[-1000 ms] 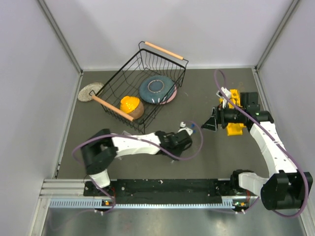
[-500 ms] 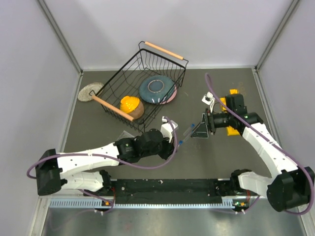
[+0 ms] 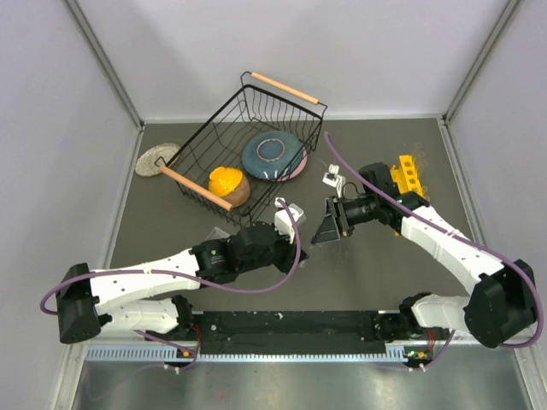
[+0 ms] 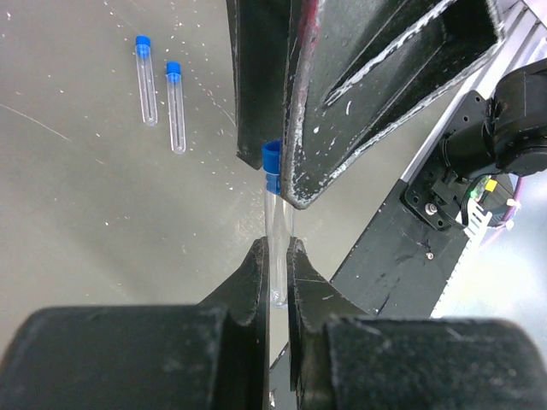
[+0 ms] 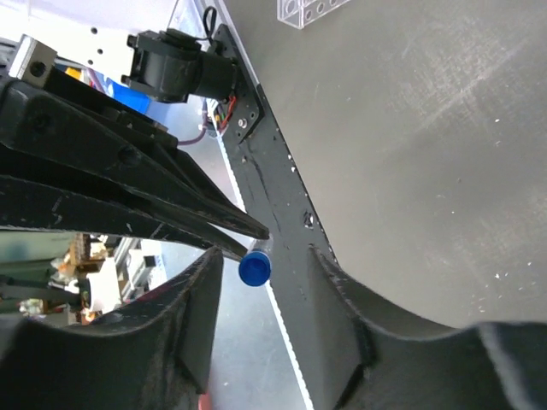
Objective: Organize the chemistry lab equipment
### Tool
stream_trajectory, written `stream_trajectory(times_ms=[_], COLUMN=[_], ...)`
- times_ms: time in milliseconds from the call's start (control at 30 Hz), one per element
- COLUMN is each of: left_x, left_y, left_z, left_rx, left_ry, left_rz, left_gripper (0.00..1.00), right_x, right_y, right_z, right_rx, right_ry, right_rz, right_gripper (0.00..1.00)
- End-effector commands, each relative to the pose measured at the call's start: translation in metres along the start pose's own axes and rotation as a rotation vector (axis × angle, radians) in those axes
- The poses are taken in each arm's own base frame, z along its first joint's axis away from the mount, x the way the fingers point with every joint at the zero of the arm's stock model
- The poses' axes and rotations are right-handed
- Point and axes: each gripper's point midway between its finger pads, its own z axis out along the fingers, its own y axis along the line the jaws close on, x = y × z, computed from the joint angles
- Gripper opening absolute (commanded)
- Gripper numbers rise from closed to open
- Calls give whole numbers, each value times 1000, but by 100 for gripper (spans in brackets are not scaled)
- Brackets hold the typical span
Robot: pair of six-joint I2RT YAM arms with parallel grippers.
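Observation:
My left gripper (image 4: 275, 243) is shut on a clear tube (image 4: 277, 218) and holds it off the table, blue cap (image 4: 271, 162) pointing away. My right gripper (image 5: 267, 254) is open, its fingers on either side of that blue cap (image 5: 255, 268) without touching it. In the top view the two grippers meet at mid-table, left (image 3: 295, 246) and right (image 3: 322, 231). Two more blue-capped tubes (image 4: 147, 79) (image 4: 175, 107) lie on the table. The yellow holed rack (image 3: 408, 175) stands at the right. A corner of the clear plastic rack (image 5: 308, 8) shows in the right wrist view.
A black wire basket (image 3: 248, 149) with wooden handles holds a blue plate (image 3: 272, 156) and an orange bowl (image 3: 226, 182) at the back. A round woven mat (image 3: 155, 159) lies to its left. The black base rail (image 3: 291, 325) runs along the near edge.
My right gripper has moved left, away from the yellow rack, to the left gripper. The left gripper rose with the tube. The right fingers now flank the cap.

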Motion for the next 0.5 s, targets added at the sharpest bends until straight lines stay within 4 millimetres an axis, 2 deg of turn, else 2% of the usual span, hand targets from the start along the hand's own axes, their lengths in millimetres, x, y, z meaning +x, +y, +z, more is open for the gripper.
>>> stream_trajectory(times_ms=[0, 133, 400, 467], left_x=[-24, -26, -31, -34], left_y=[-3, -2, 5, 6], left_z=[-7, -7, -11, -15], left_rx=[6, 2, -32, -37], left_ry=[-83, -89, -117, -126], left_rz=[-7, -6, -25, -38], left_gripper=[1, 1, 2, 8], right_x=[-24, -22, -23, -29], right_y=[19, 22, 34, 37], right_z=[0, 5, 12, 10], right_rx=[-25, -39, -81, -77], right_ry=[-45, -27, 6, -7], right_rz=[-78, -77, -93, -122], right_gripper=[40, 36, 12, 8])
